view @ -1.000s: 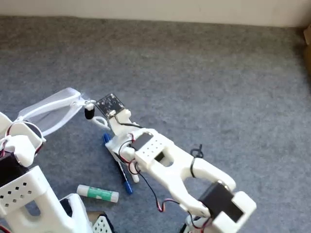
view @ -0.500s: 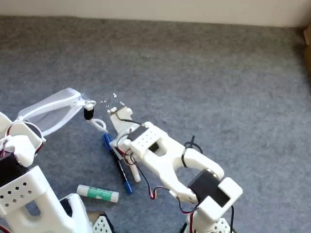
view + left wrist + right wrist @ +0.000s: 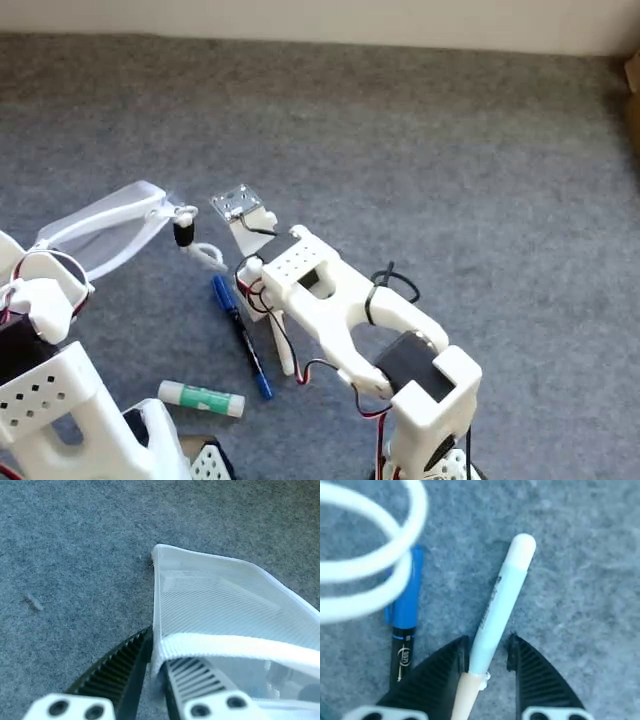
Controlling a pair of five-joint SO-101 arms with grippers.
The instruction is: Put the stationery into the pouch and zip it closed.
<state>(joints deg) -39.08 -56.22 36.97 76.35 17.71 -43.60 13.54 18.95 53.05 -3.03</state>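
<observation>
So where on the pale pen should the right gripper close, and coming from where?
Mid-barrel, from straight above. The pale pen lies flat on the carpet, long and thin, so the right gripper should straddle its width, one finger in the gap beside the blue pen.

- My left gripper (image 3: 156,652) is clamped on one end of the pouch (image 3: 215,595), with the fabric pinched between the jaws.
- My black ribbed finger (image 3: 120,665) lies outside the mesh, and the other finger shows through it.
- The pouch's thick white hem (image 3: 235,647) runs off from my grip.
- The see-through mesh spreads over grey carpet (image 3: 75,540).
- A small pale fleck (image 3: 32,601) lies on the carpet, well apart from the pouch.
</observation>
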